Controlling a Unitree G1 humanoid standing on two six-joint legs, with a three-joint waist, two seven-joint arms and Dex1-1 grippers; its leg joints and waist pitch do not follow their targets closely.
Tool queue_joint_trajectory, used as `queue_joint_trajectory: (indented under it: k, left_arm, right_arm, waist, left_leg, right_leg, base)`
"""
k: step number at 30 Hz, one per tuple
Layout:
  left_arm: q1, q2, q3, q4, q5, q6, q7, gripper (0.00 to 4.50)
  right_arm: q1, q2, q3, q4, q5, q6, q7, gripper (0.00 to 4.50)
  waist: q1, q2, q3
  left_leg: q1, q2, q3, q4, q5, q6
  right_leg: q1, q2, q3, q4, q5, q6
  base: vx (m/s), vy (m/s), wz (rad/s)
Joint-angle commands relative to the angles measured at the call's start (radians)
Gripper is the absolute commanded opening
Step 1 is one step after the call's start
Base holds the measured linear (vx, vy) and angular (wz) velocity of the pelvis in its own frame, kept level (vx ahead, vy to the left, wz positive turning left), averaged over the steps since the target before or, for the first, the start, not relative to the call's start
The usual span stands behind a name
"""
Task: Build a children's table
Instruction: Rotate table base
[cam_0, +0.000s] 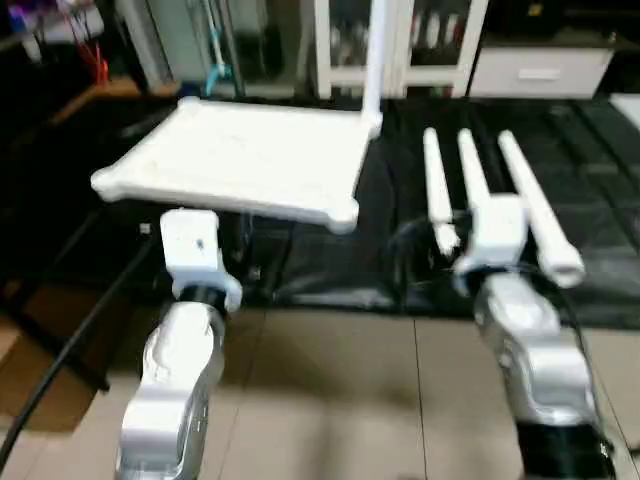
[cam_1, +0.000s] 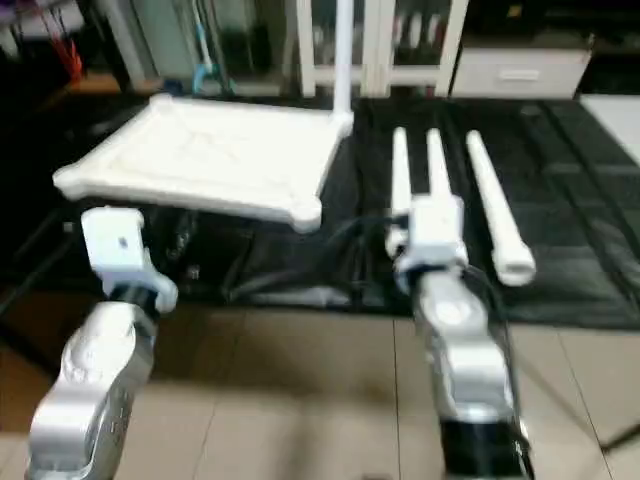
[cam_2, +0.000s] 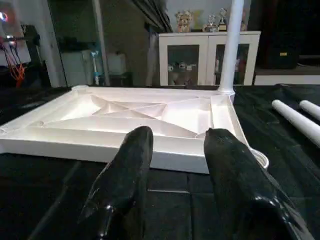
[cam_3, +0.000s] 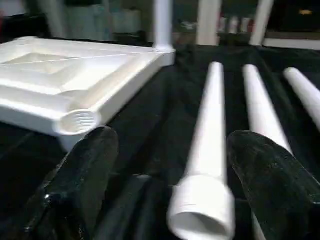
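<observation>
The white square tabletop (cam_0: 240, 160) lies underside up on the black mat, ribs and a threaded corner socket (cam_3: 80, 121) showing. One white leg (cam_0: 375, 60) stands upright in its far right corner. Three more legs (cam_0: 437, 190) (cam_0: 475, 175) (cam_0: 540, 210) lie side by side on the mat to the right. My left gripper (cam_2: 180, 137) is open just short of the tabletop's near edge, with nothing between its fingers. My right gripper (cam_3: 175, 137) is open, its fingers on either side of the thick end of the leftmost lying leg (cam_3: 207, 150) without touching it.
A white glass-door cabinet (cam_2: 207, 57) and a white drawer unit (cam_0: 540, 70) stand behind the mat (cam_0: 600, 150). A black cable (cam_0: 70, 340) runs across the brown floor tiles at the near left. Clutter and a stand fill the far left.
</observation>
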Motion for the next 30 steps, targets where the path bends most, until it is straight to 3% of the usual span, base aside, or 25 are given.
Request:
queue_joint_trajectory:
  k: [1,3,4,5,6,7,8,9,10,11,12,14,15,17,18,19,20,21,22,23,25,26,27,28,30]
  left_arm:
    - [0.007,0.008,0.010,-0.013,-0.001,0.009,0.002,1.94]
    - [0.037,0.008,-0.006,-0.024,0.007,0.008,-0.006,1.94]
    - [0.048,0.010,-0.014,-0.029,0.008,0.008,-0.010,1.94]
    - [0.048,0.010,-0.014,-0.029,0.008,0.008,-0.010,1.94]
    - [0.049,0.003,-0.017,-0.043,-0.005,0.019,-0.013,1.94]
    - [0.049,0.003,-0.017,-0.043,-0.005,0.019,-0.013,1.94]
    - [0.044,0.000,-0.017,-0.051,-0.017,0.032,-0.019,1.94]
    - [0.044,0.000,-0.017,-0.051,-0.017,0.032,-0.019,1.94]
    - [0.038,-0.010,-0.007,-0.059,-0.037,0.048,-0.018,2.12]
    - [0.031,-0.014,0.003,-0.066,-0.038,0.058,-0.008,2.22]
    - [0.029,-0.018,0.010,-0.070,-0.046,0.061,-0.006,2.29]
    - [0.022,-0.020,0.029,-0.078,-0.062,0.069,-0.005,2.41]
    - [0.022,-0.020,0.029,-0.078,-0.062,0.069,-0.005,2.56]
    - [0.021,-0.005,0.029,-0.078,-0.052,0.072,-0.009,2.72]
    - [0.021,-0.005,0.029,-0.078,-0.052,0.072,-0.009,2.78]
    - [0.023,0.005,0.030,-0.073,-0.050,0.072,-0.017,2.78]
    - [0.023,0.005,0.030,-0.073,-0.050,0.072,-0.017,3.11]
    - [0.023,0.006,0.031,-0.073,-0.050,0.072,-0.018,3.11]
    - [0.024,0.009,0.032,-0.072,-0.049,0.071,-0.021,3.16]
    - [0.024,0.009,0.032,-0.072,-0.049,0.071,-0.021,3.16]
    - [0.017,0.015,0.031,-0.069,-0.052,0.083,-0.025,3.38]
    - [0.013,0.016,0.031,-0.066,-0.054,0.087,-0.028,3.52]
    - [0.013,0.016,0.031,-0.066,-0.054,0.087,-0.028,3.60]
    - [0.012,0.021,0.028,-0.063,-0.055,0.090,-0.029,3.64]
    - [0.013,0.027,0.020,-0.062,-0.053,0.095,-0.033,3.82]
  right_arm:
    - [-0.019,-0.002,0.024,-0.042,0.004,0.033,0.021,3.86]
    - [-0.018,-0.010,0.038,-0.057,0.008,0.050,0.035,3.86]
    - [-0.017,-0.009,0.037,-0.059,0.012,0.058,0.036,3.86]
    - [-0.017,-0.009,0.037,-0.059,0.012,0.058,0.036,3.86]
    - [-0.025,-0.013,0.037,-0.056,0.011,0.057,0.038,3.86]
    - [-0.025,-0.013,0.037,-0.056,0.011,0.057,0.038,3.86]
    - [-0.032,-0.020,0.042,-0.049,0.010,0.048,0.051,3.86]
    - [-0.032,-0.020,0.042,-0.049,0.010,0.048,0.051,3.86]
    - [-0.039,-0.016,0.034,-0.036,0.018,0.048,0.056,3.86]
    - [-0.051,-0.012,0.025,-0.015,0.027,0.048,0.059,3.86]
    - [-0.056,-0.009,0.023,-0.008,0.031,0.050,0.059,3.86]
    - [-0.074,0.002,0.024,0.018,0.036,0.049,0.061,3.86]
    - [-0.074,0.002,0.024,0.018,0.036,0.049,0.061,3.86]
    - [-0.080,0.008,0.030,0.018,0.035,0.053,0.062,3.86]
    - [-0.080,0.008,0.030,0.018,0.035,0.053,0.062,3.86]
    - [-0.076,0.010,0.038,0.009,0.034,0.057,0.063,3.86]
    - [-0.076,0.010,0.038,0.009,0.034,0.057,0.063,3.86]
    - [-0.075,0.010,0.038,0.008,0.034,0.058,0.063,3.86]
    - [-0.072,0.011,0.040,0.005,0.034,0.060,0.063,3.86]
    - [-0.072,0.011,0.040,0.005,0.034,0.060,0.063,3.86]
    - [-0.056,0.010,0.043,-0.013,0.030,0.067,0.068,3.86]
    - [-0.047,0.011,0.040,-0.022,0.032,0.075,0.068,3.86]
    - [-0.047,0.011,0.040,-0.022,0.032,0.075,0.068,3.86]
    - [-0.047,0.016,0.031,-0.025,0.046,0.092,0.070,3.86]
    - [-0.049,0.006,0.037,-0.026,0.046,0.101,0.077,3.86]
  waist:
    - [-0.032,-0.004,-0.017]
    - [-0.059,0.015,-0.003]
    - [-0.068,0.024,0.003]
    - [-0.069,0.019,0.014]
    - [-0.087,-0.009,0.007]
    - [-0.089,-0.017,0.010]
    - [-0.093,-0.051,-0.005]
    - [-0.093,-0.051,-0.005]
    - [-0.079,-0.044,-0.006]
    - [-0.071,-0.055,-0.025]
    - [-0.077,-0.038,-0.028]
    - [-0.098,-0.012,-0.035]
    - [-0.122,0.009,-0.046]
    - [-0.143,0.014,-0.032]
    - [-0.146,0.005,-0.040]
    - [-0.146,-0.002,-0.041]
    - [-0.111,-0.052,-0.056]
    - [-0.074,-0.074,-0.074]
    - [-0.023,-0.067,-0.072]
    - [-0.003,-0.062,-0.075]
    - [0.011,-0.043,-0.061]
    - [0.007,0.035,-0.065]
    - [-0.007,0.064,-0.056]
    - [-0.030,0.071,-0.065]
    - [-0.007,0.048,-0.062]
  left_leg:
    - [0.062,0.045,-0.027,-0.090,-0.639,-0.008]
    - [0.068,0.084,-0.050,-0.146,-0.800,-0.004]
    - [0.047,0.123,-0.073,-0.206,-0.863,0.005]
    - [0.042,0.126,-0.067,-0.220,-0.889,0.007]
    - [0.101,0.062,-0.011,-0.144,-0.813,-0.001]
    - [0.116,0.030,0.009,-0.101,-0.748,-0.005]
    - [0.077,-0.001,0.022,-0.039,-0.511,0.027]
    - [0.077,-0.001,0.022,-0.039,-0.511,0.027]
    - [0.012,0.001,0.014,-0.022,-0.323,0.072]
    - [-0.011,0.003,0.004,-0.031,-0.214,0.098]
    - [-0.004,0.014,-0.005,-0.067,-0.211,0.102]
    - [0.045,0.041,-0.031,-0.105,-0.231,0.112]
    - [0.121,0.073,-0.078,-0.125,-0.211,0.169]
    - [0.165,0.102,-0.119,-0.147,-0.262,0.238]
    - [0.214,0.118,-0.137,-0.140,-0.208,0.318]
    - [0.210,0.095,-0.128,-0.117,-0.056,0.397]
    - [0.108,-0.034,-0.036,-0.045,0.013,0.367]
    - [0.022,-0.106,0.007,0.015,-0.008,0.346]
    - [-0.095,-0.052,-0.023,0.121,-0.061,0.265]
    - [-0.107,-0.033,-0.038,0.137,-0.045,0.201]
    - [-0.119,0.000,-0.055,0.087,0.054,0.097]
    - [0.007,0.031,-0.056,-0.066,0.270,0.179]
    - [0.074,0.068,-0.099,-0.086,0.128,0.229]
    - [0.117,0.168,-0.189,-0.103,-0.065,0.397]
    - [0.114,0.191,-0.115,-0.102,-0.120,0.290]
  right_leg:
    - [0.019,-0.019,-0.021,-0.156,-0.758,-0.014]
    - [0.059,-0.006,-0.057,-0.123,-0.540,-0.028]
    - [0.112,-0.021,-0.038,-0.024,-0.344,-0.034]
    - [0.114,-0.023,-0.034,-0.016,-0.326,-0.035]
    - [0.070,-0.035,-0.021,-0.119,-0.517,-0.071]
    - [0.051,-0.044,-0.029,-0.167,-0.702,-0.064]
    - [0.091,-0.084,-0.010,-0.200,-0.947,-0.013]
    - [0.091,-0.084,-0.010,-0.200,-0.947,-0.013]
    - [0.138,-0.123,0.030,-0.204,-1.044,0.009]
    - [0.159,-0.108,0.044,-0.190,-0.970,-0.034]
    - [0.156,-0.068,0.020,-0.171,-0.818,-0.088]
    - [0.133,-0.021,-0.017,-0.128,-0.525,-0.174]
    - [0.091,0.003,-0.039,-0.078,-0.305,-0.211]
    - [0.043,0.010,-0.045,-0.024,-0.200,-0.197]
    - [0.001,-0.006,-0.032,0.002,-0.106,-0.137]
    - [-0.008,-0.027,-0.016,-0.001,-0.043,-0.089]
    - [0.114,-0.053,0.041,-0.072,0.064,-0.129]
    - [0.224,-0.071,0.118,-0.082,0.121,-0.210]
    - [0.318,-0.201,0.239,-0.114,0.261,-0.375]
    - [0.312,-0.193,0.242,-0.107,0.395,-0.409]
    - [0.277,-0.112,0.175,-0.095,0.493,-0.400]
    - [0.187,0.052,0.025,-0.060,0.145,-0.195]
    - [0.110,0.069,-0.009,-0.017,-0.071,-0.133]
    - [0.020,0.044,0.008,0.116,-0.241,-0.056]
    - [-0.014,0.009,0.014,0.139,-0.152,0.044]
  base:
    - [-0.057,0.027,0.01]
    - [-0.028,0.013,0.01]
    - [0.000,0.000,0.00]
    - [0.000,0.000,0.00]
    - [0.000,0.000,0.00]
    - [0.083,-0.035,0.07]
    - [0.000,0.000,0.00]
    - [0.119,-0.014,-0.09]
    - [0.129,0.010,-0.08]
    - [0.129,0.010,-0.08]
    - [0.098,0.024,0.04]
    - [0.119,0.040,0.06]
    - [0.149,0.051,0.08]
    - [0.187,0.048,0.06]
    - [0.222,0.023,0.07]
    - [0.226,-0.010,0.04]
    - [0.226,-0.010,0.04]
    - [0.248,-0.003,0.10]
    - [0.256,0.077,0.32]
    - [0.256,0.077,0.32]
    - [0.051,0.068,0.17]
    - [-0.055,0.036,0.08]
    - [-0.107,0.020,-0.03]
    - [0.095,0.016,-0.04]
    - [0.138,0.022,-0.02]
